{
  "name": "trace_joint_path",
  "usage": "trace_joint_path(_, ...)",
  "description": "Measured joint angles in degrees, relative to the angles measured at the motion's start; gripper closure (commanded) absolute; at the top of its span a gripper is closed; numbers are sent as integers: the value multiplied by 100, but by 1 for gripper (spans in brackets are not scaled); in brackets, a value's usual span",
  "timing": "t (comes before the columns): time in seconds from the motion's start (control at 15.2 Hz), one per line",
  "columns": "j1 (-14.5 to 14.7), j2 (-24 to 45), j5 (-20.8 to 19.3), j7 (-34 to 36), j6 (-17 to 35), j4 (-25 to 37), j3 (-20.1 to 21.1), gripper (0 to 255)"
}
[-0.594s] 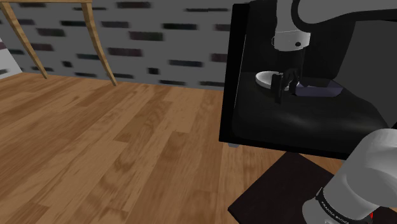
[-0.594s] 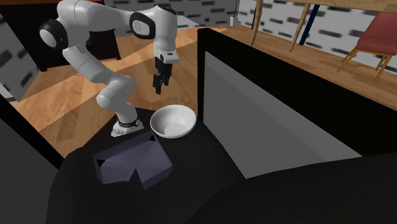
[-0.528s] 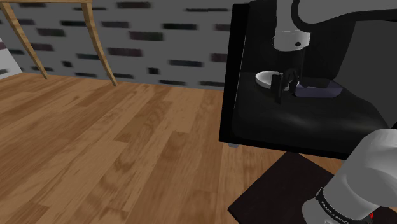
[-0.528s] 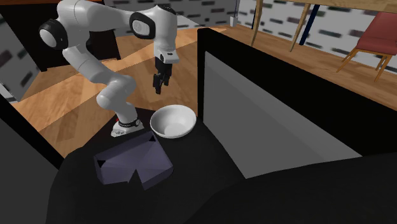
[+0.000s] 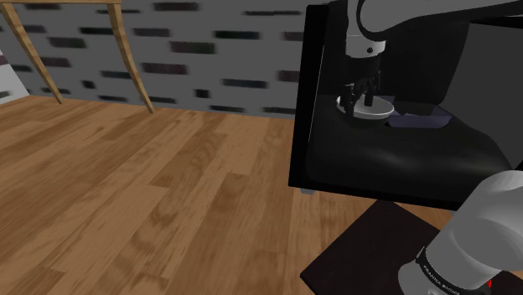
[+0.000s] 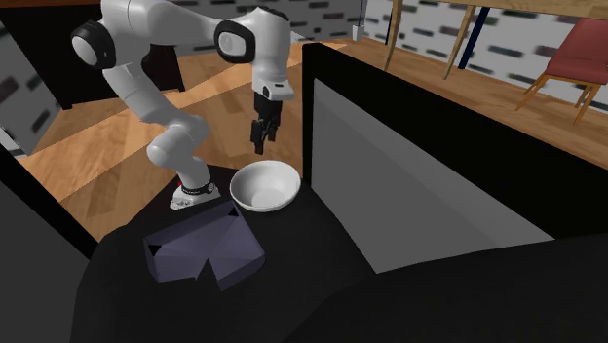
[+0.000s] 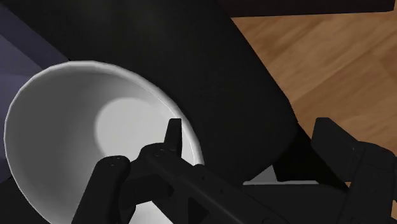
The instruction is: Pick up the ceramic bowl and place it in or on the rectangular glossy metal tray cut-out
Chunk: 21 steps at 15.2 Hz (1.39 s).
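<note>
A white bowl (image 6: 264, 185) stands upright on the black tabletop (image 6: 322, 263), also seen as bowl (image 5: 365, 108) and bowl (image 7: 76, 127). Next to it lies a dull purple rectangular tray (image 6: 203, 248), tray (image 5: 416, 122), tray (image 7: 19, 48). My black gripper (image 6: 259, 146) hangs open a little above the bowl's rim on the side away from the tray, touching nothing. From the shoulder view the gripper (image 5: 361, 94) stands over the bowl. In the wrist view the gripper (image 7: 248, 130) has one finger (image 7: 172, 137) over the bowl's rim and the other finger (image 7: 340, 146) over the table edge.
A tall dark panel (image 6: 409, 175) rises right beside the bowl, on the second exterior view's right. The table edge (image 5: 295, 126) drops to a wooden floor (image 5: 151, 184). The robot's stand (image 5: 369, 251) sits at the shoulder view's lower right. A red chair (image 6: 575, 58) stands far off.
The arm has swung the gripper toward the second exterior view's right, from beside the bowl to over its rim. The fingers stay open. Bowl and tray have not moved.
</note>
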Motion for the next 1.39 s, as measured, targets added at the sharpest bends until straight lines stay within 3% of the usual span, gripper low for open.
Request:
trace_joint_path(0.33,-145,622,-288,-20,404,478,-88,0)
trace_joint_path(0.79,-189,674,-364,-8,907,60,-162,0)
trace_joint_path(1.19,-195,659,-373,-13,957,0,-174,0)
trace_joint_path(1.25,-195,659,-373,-13,957,0,-174,255)
trace_joint_path(1.39,-195,659,-373,-13,957,0,-174,255)
